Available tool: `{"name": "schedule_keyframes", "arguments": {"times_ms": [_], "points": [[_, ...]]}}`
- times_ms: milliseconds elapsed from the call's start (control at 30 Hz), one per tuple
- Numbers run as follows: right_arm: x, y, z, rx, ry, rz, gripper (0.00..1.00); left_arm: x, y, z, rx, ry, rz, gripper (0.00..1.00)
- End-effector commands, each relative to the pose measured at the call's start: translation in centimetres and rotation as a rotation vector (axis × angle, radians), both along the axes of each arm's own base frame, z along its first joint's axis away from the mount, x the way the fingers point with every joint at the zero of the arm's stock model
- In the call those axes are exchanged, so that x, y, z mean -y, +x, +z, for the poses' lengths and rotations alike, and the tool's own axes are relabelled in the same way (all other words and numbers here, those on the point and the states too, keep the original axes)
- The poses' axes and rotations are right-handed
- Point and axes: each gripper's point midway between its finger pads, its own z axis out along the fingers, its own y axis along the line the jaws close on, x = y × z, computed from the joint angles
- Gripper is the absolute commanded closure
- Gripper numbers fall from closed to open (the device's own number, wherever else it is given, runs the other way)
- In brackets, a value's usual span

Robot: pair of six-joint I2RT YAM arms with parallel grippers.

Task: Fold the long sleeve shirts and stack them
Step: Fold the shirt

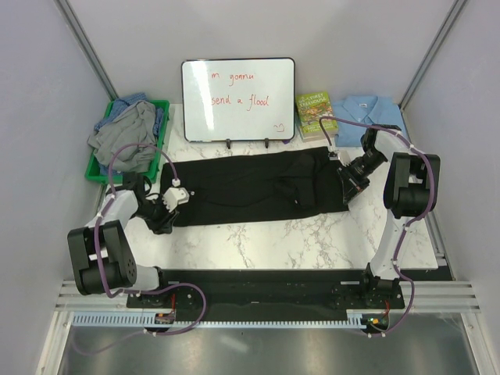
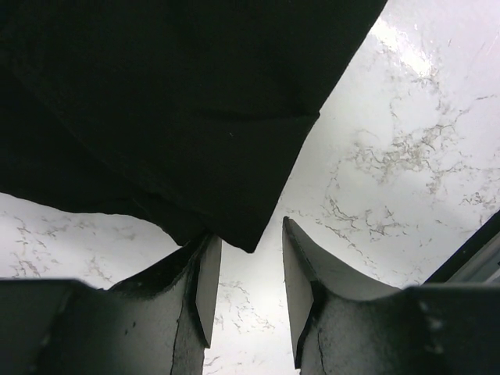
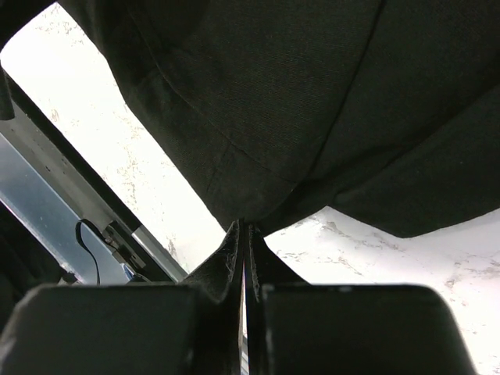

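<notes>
Black garment (image 1: pixel 250 187) spread lengthwise on counter (image 1: pixel 312 242). Right claw (image 3: pixel 244 230) clenched on its right-end corner; left claw (image 2: pixel 248 234) released, straddling the opposite corner, probably to pinch both ends for folding. Blue shirt (image 1: pixel 371 109) folded at back right.

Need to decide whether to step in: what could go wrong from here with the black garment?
1. The right fingers are shut on only the very edge of the black garment; it may slip out when lifted.
2. The left fingers are open, with the garment's corner at their tips and not gripped; a one-sided lift could drag and bunch the cloth.
</notes>
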Motion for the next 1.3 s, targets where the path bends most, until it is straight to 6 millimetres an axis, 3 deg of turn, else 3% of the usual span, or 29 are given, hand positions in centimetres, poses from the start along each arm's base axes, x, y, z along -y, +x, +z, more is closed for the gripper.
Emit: {"name": "schedule_keyframes", "arguments": {"times_ms": [0,167,333,567,667,867,1000,1067,1100,1200,1267], "points": [[-0.8,-1.5,2.2,-0.063,0.038,0.001,1.0,0.1,1.5,1.8,0.068,-0.006,0.014,0.55],[-0.8,-1.5,2.2,-0.061,0.041,-0.002,1.0,1.5,2.1,2.8,0.072,-0.059,0.01,0.55],[-0.7,-1.4,2.0,-0.068,0.035,-0.002,1.0,2.0,1.9,1.9,0.016,-0.078,0.02,0.63],[-0.2,-0.8,1.9,-0.051,0.007,0.008,1.0,0.3,1.6,1.6,0.018,0.021,-0.017,0.95],[0.4,-0.3,1.8,-0.039,-0.02,0.007,1.0,-0.5,1.5,2.2,0.019,0.07,-0.065,0.98],[1.1,0.6,1.5,-0.017,-0.058,0.002,1.0,-1.9,1.8,4.0,0.033,0.151,-0.159,0.98],[1.2,0.7,1.6,-0.012,-0.065,0.008,1.0,-2.6,0.7,3.4,-0.005,0.192,-0.208,0.98],[1.1,0.3,1.7,-0.018,-0.057,0.023,1.0,-2.5,-0.2,2.5,-0.044,0.19,-0.213,0.88],[1.2,0.0,1.8,-0.027,-0.05,0.035,1.0,-2.5,-0.5,2.3,-0.057,0.186,-0.211,0.74],[1.5,-1.6,1.7,-0.039,-0.067,0.078,0.98,-2.0,-1.3,2.2,-0.071,0.164,-0.197,0.61],[2.3,-3.0,1.9,-0.036,-0.098,0.127,0.83,-1.1,-1.1,3.3,-0.053,0.113,-0.188,0.6]]}}
